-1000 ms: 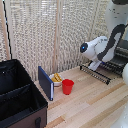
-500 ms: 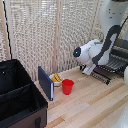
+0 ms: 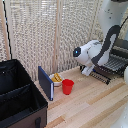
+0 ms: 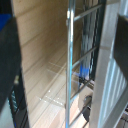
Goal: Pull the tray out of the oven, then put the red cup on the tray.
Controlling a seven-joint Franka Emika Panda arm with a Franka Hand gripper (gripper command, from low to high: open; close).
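The tray (image 3: 108, 68), a dark wire rack, sticks out of the oven (image 3: 121, 48) at the exterior view's right edge, over the wooden table. My gripper (image 3: 86, 70) hangs at the rack's outer end. In the wrist view its dark fingers (image 4: 9, 65) stand far apart, so the gripper (image 4: 67, 62) is open, with the tray's wires (image 4: 93, 50) running between and beyond them, blurred. The red cup (image 3: 67, 86) stands upright on the table, well off to the exterior view's left of the tray and apart from the gripper.
A small bowl with yellow contents (image 3: 57, 78) sits just behind the cup. An upright dark blue board (image 3: 45, 83) stands beside both. A big black bin (image 3: 18, 96) fills the lower left. A slatted blind (image 3: 45, 35) closes the back.
The arm's wrist has swung toward the exterior view's left and a little lower, away from the oven. Cup, bowl, board and bin have stayed put.
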